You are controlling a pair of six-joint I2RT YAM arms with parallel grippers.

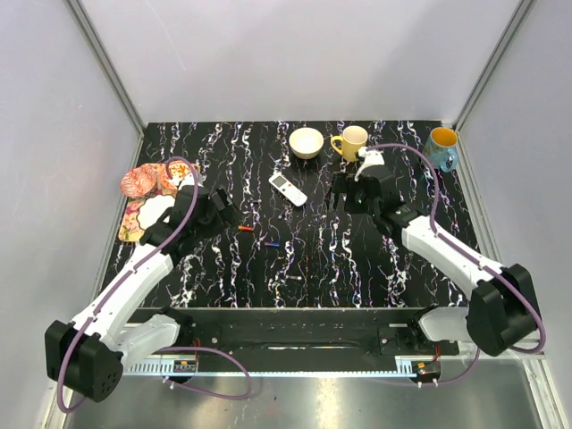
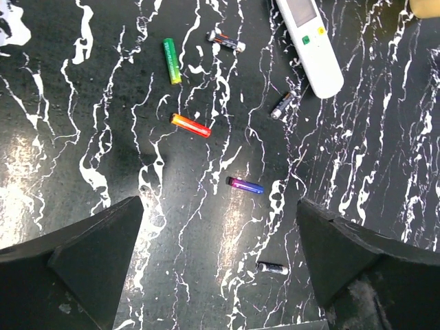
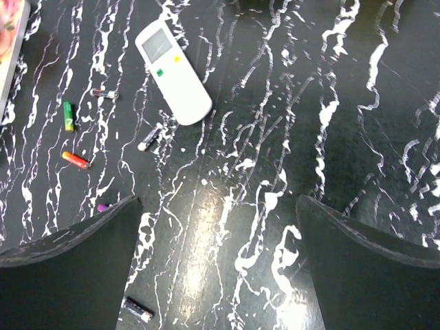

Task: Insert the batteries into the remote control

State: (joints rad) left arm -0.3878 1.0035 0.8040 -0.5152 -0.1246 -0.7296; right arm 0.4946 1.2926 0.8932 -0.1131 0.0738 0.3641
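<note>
The white remote control (image 1: 288, 189) lies face up on the black marbled table, between the two grippers and slightly farther back. It also shows in the left wrist view as the remote control (image 2: 313, 41) and in the right wrist view as the remote control (image 3: 173, 72). Several batteries lie loose near it: a red-orange one (image 2: 190, 125), a blue one with a red end (image 2: 245, 185), a green one (image 2: 172, 60) and small dark ones (image 2: 273, 268). My left gripper (image 2: 218, 206) hovers open above them, holding nothing. My right gripper (image 3: 216, 203) is open over bare table, right of the remote.
A cream bowl (image 1: 307, 142), a yellow mug (image 1: 350, 142) and a blue mug (image 1: 441, 147) stand along the back edge. Floral plates (image 1: 147, 192) sit at the left edge, beside the left arm. White enclosure walls surround the table.
</note>
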